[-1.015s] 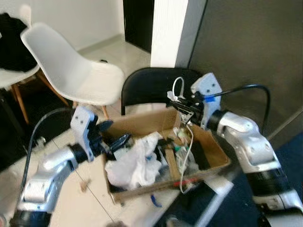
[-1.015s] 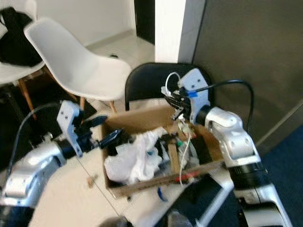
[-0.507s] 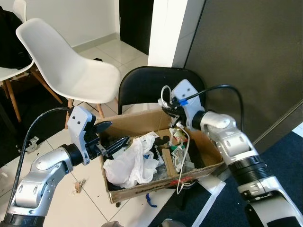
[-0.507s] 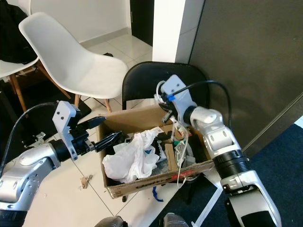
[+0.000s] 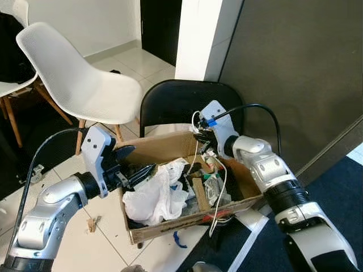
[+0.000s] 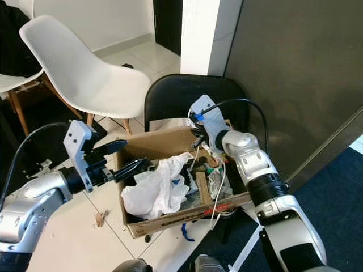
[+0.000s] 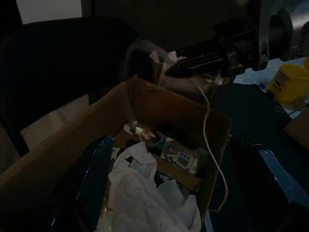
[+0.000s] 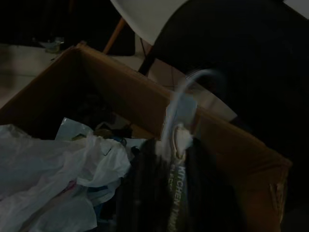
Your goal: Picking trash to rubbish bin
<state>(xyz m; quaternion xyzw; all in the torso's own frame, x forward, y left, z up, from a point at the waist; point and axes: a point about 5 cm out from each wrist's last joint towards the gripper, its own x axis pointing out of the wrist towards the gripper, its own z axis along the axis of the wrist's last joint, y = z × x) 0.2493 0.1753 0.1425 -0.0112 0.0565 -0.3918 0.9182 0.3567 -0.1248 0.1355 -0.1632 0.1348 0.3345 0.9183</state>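
- Cardboard box (image 5: 170, 148) sits on the black chair's seat mid-scene and serves as the bin. It is packed with a crumpled white plastic bag (image 5: 153, 195), cardboard strips, wrappers and dark scraps.
- Right gripper (image 5: 199, 136) is over the box's far edge, about 1 o'clock from box centre. Fingers are closed on a white cord (image 5: 221, 187), with a loop of it sticking up behind the gripper.
- The cord runs down from the gripper, crosses the trash and drapes over the box's near right wall, with the tail hanging outside at about 5 o'clock.
- In the right wrist view the cord loop (image 8: 186, 96) and a printed wrapper (image 8: 176, 181) sit between the dark fingers, directly above the box interior.
- Left gripper (image 5: 136, 161) is at the box's left wall, about 9 o'clock, fingers spread wide and empty, tips pointing in toward the white bag.
- The left wrist view looks into the box. A small device with a display (image 7: 181, 157) lies among the trash.
- Black chair's backrest stands directly behind the box at 12 o'clock, close behind the right gripper.
- White chair (image 5: 74, 79) stands at 10 o'clock, wooden legs near the left arm.
- Brown scrap (image 5: 91, 225) lies on the tile at 8 o'clock, outside the box.
- Blue scrap (image 5: 178, 241) lies on the floor just in front of the box at 6 o'clock.
- Dark wall panel (image 5: 295, 68) and white pillar (image 5: 201, 34) are behind, at 1–2 o'clock.
- Yellow tub (image 7: 287, 82) shows in the left wrist view beyond the right arm.
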